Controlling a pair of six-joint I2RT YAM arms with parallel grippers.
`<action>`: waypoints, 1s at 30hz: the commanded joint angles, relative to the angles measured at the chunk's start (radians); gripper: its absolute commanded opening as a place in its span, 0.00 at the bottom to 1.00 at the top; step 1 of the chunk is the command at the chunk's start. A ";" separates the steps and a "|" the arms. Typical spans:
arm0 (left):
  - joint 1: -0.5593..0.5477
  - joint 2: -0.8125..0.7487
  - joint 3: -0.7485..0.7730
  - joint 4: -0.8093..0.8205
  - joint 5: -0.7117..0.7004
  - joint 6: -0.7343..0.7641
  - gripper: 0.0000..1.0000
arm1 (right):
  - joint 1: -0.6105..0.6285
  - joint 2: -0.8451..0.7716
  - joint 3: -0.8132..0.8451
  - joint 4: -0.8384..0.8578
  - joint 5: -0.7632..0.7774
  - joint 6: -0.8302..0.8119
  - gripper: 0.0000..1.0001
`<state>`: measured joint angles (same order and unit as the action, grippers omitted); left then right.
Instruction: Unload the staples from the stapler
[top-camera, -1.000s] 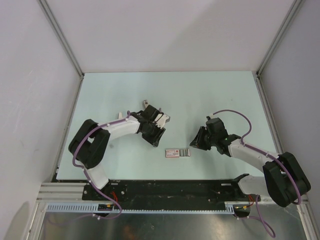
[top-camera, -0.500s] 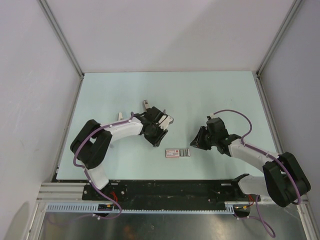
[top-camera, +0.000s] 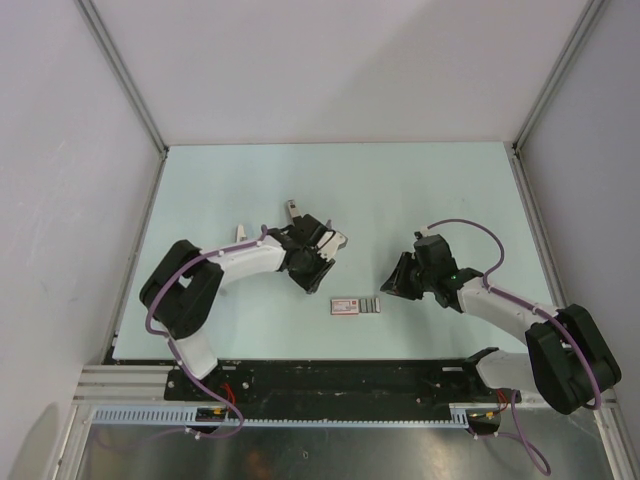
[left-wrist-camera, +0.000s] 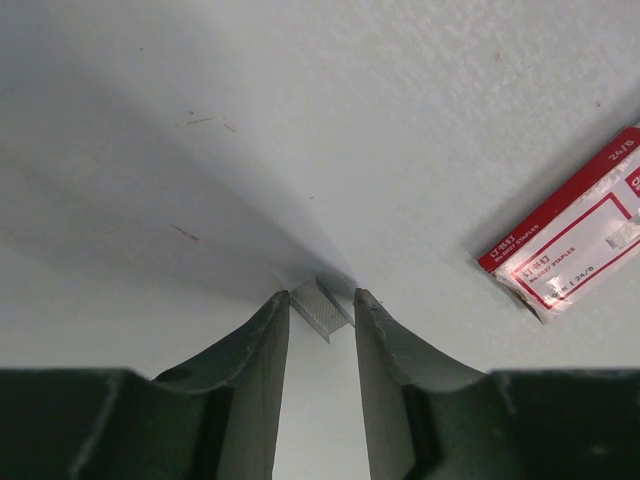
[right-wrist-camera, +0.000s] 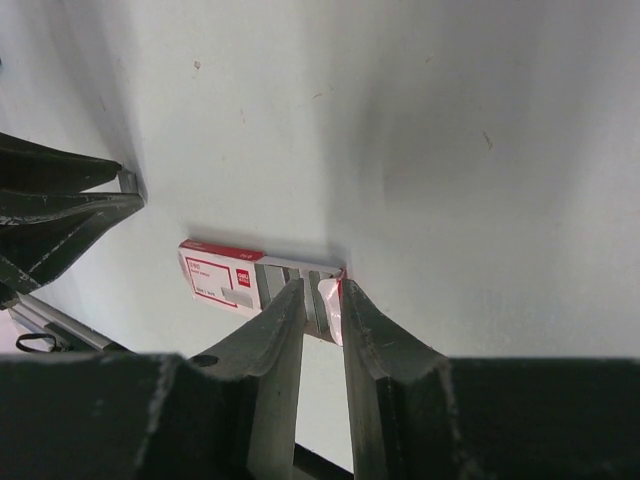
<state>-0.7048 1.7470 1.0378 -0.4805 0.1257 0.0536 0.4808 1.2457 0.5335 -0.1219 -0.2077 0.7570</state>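
The stapler (top-camera: 346, 305) is a small red-edged box with a pale top, lying near the table's front. Grey staples (top-camera: 370, 305) show in its slid-out right end. In the right wrist view my right gripper (right-wrist-camera: 320, 287) hovers narrow by that end of the stapler (right-wrist-camera: 215, 275), with a pale flap and one staple strip seen between its fingers. A separate short strip of staples (left-wrist-camera: 322, 310) lies askew on the table between the tips of my left gripper (left-wrist-camera: 321, 296), touching the left tip. The left gripper (top-camera: 338, 242) sits behind and left of the stapler (left-wrist-camera: 575, 245).
Grey enclosure walls (top-camera: 330, 70) bound the pale table on three sides. A black rail (top-camera: 340, 380) runs along the near edge between the arm bases. Purple cables (top-camera: 470, 228) loop over both arms.
My left gripper has shifted slightly right and its jaws have narrowed around the loose strip. The right arm and the stapler have not moved.
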 joint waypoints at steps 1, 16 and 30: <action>-0.005 0.031 -0.069 -0.011 -0.014 -0.001 0.35 | -0.008 -0.005 0.033 0.014 -0.004 -0.021 0.26; -0.003 0.037 -0.041 -0.015 0.065 0.021 0.08 | -0.019 0.001 0.034 0.022 -0.009 -0.027 0.26; 0.096 -0.066 0.414 -0.195 0.361 0.083 0.05 | -0.035 -0.099 0.106 0.073 -0.038 -0.075 0.31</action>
<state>-0.6689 1.7462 1.2724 -0.6228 0.2943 0.1226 0.4496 1.2182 0.5556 -0.0994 -0.2306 0.7307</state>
